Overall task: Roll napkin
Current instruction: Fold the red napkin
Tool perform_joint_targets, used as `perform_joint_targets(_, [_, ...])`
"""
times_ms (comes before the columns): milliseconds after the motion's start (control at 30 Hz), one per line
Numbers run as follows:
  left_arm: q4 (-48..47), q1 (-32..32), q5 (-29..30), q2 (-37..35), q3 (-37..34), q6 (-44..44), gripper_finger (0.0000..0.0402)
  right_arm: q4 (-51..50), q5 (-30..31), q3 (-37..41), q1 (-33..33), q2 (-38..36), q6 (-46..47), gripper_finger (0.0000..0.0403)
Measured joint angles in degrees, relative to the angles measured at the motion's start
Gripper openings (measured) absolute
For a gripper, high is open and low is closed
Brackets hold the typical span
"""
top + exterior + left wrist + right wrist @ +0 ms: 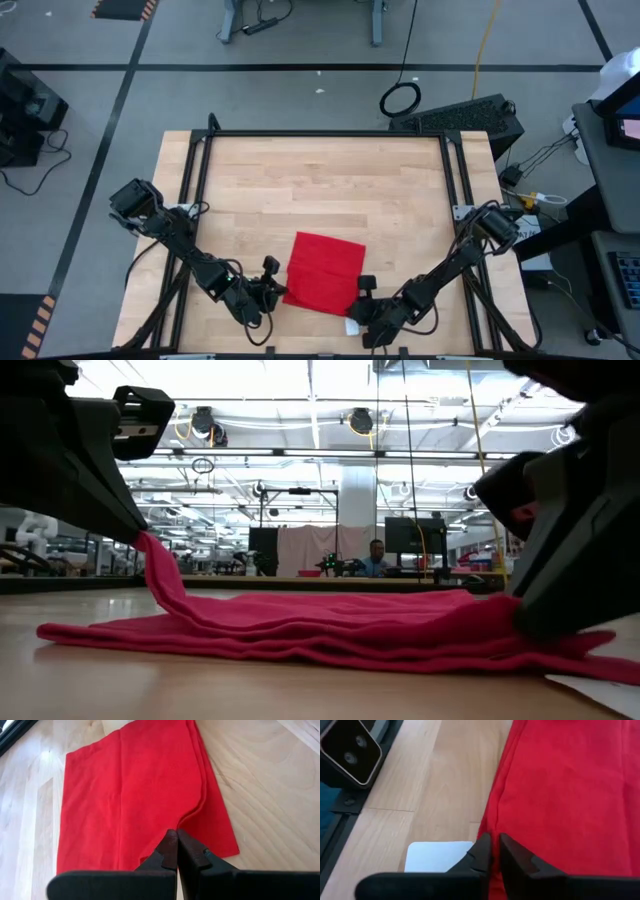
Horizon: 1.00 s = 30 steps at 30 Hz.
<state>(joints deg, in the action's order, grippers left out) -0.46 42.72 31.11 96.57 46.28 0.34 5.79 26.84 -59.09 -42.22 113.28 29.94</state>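
One red napkin [324,272] lies folded flat near the front edge of the wooden worktop [320,180], and two claws meet it from opposite sides. The left claw [277,290] is pressed together, pinching the napkin's left edge and lifting it slightly. The right claw [363,289] sits at the napkin's right front corner with its fingers almost together on the cloth edge. One white card [439,856] lies on the wood just beside that corner. Nothing else rests on the worktop.
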Motion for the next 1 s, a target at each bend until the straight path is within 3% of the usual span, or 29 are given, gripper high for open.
perform_joint_targets(433, [2.12,0.07,0.67,-3.49,0.00,1.73,0.0001,-2.13,-0.14,-0.02,0.15,-3.41,-2.35,0.0036])
perform_joint_targets(633, [3.37,0.06,0.23,-3.65,0.00,1.81,0.0001,-6.61,-1.45,-0.02,0.14,-3.59,-0.71,0.0007])
perform_joint_targets(1000, [5.92,0.07,-1.74,-3.65,0.00,3.62,0.0001,-14.85,-3.14,-0.02,0.13,-10.72,0.77,0.0004])
